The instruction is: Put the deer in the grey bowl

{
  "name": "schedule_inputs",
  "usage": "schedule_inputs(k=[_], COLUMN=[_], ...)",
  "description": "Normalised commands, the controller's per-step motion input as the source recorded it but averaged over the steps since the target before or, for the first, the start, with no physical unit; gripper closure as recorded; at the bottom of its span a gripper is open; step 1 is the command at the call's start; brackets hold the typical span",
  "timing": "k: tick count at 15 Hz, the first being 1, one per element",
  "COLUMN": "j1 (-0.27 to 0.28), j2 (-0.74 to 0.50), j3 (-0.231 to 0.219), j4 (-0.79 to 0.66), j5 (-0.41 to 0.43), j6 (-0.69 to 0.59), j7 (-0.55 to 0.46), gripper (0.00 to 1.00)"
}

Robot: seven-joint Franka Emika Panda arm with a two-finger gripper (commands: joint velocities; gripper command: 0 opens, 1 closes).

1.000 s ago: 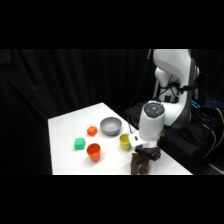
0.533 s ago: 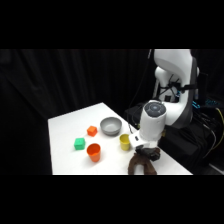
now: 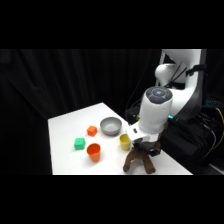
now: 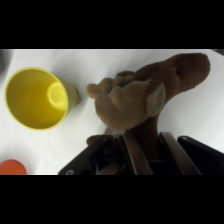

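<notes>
The deer [image 3: 138, 161] is dark brown and hangs over the table's near right corner, its legs spread toward the table top. My gripper [image 3: 145, 149] holds it from above. In the wrist view the deer [image 4: 145, 95] fills the middle, its head pointing away from me, and my gripper [image 4: 150, 150] is shut on its body, a finger on each side. The grey bowl [image 3: 111, 126] stands further back on the table, to the left of the deer, with nothing in it. The bowl is outside the wrist view.
A yellow cup [image 3: 125, 142] [image 4: 37, 97] stands between the deer and the bowl, close to my gripper. An orange cup [image 3: 93, 151] [image 4: 10, 167], a green block [image 3: 79, 144] and a small orange block [image 3: 91, 131] lie to the left. The table's right edge [image 3: 172, 159] runs beside the deer.
My gripper has shifted slightly left and risen with the deer. The deer is now off the table, and the cups, blocks and bowl have not moved.
</notes>
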Motion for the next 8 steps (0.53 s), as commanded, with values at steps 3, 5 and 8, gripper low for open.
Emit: schedule_inputs(k=[3, 5, 8], j1=[-0.071, -0.145, -0.200], j2=[-0.41, -0.39, -0.41], j3=[0.009, -0.017, -0.061], j4=[0.05, 0.01, -0.08], j5=[-0.024, 0.013, 0.068], j6=[-0.36, -0.27, -0.18], j7=[-0.01, -0.08, -0.17], gripper=[0.95, 0.95, 0.95])
